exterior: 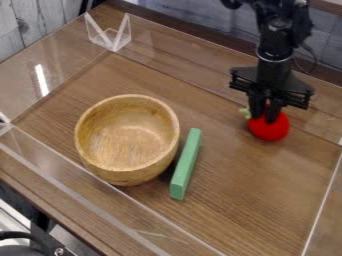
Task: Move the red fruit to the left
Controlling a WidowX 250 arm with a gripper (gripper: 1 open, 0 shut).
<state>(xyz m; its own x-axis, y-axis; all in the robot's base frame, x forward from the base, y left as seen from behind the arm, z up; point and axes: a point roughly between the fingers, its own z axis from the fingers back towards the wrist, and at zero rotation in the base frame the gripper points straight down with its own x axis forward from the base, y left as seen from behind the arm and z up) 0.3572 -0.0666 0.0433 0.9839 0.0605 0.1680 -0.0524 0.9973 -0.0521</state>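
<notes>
The red fruit (269, 126), small and matte, lies on the wooden table at the right side, inside the clear-walled pen. My gripper (271, 112) hangs straight down from the black arm, right over it. The dark fingers (266, 105) reach the fruit's top and hide most of its leafy part. The fingers stand close together, and whether they clamp the fruit or only touch it does not show.
A wooden bowl (126, 137) stands at the left centre. A flat green bar (186, 162) lies just right of it. Clear plastic walls (321, 215) ring the table top, and a clear stand (110, 32) sits at the back left.
</notes>
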